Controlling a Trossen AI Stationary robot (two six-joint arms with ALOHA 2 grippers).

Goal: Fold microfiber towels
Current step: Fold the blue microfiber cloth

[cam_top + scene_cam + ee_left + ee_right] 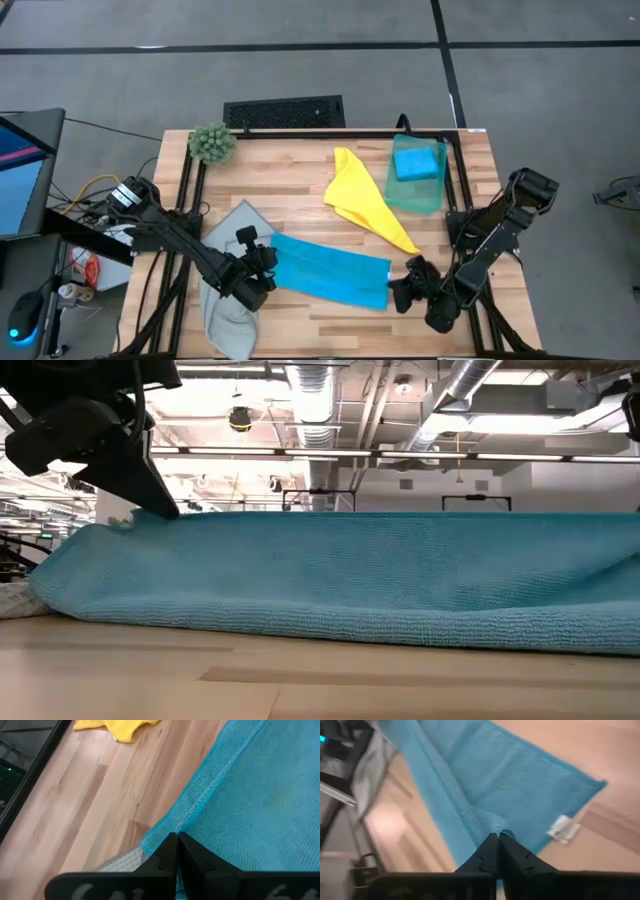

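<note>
The blue towel (330,270) is held up in a long strip across the near middle of the counter (300,190). The left claw (262,268) is clamped on its left end, over the grey towel (225,310); the right claw (404,285) pinches what seems the right edge. Soft, light and limp, the towel will sag, so corners and hems are the places to hold.

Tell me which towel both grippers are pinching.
The long bright blue microfiber towel at the front, held up, one gripper on each end. The yellow, teal and grey towels lie untouched.
</note>
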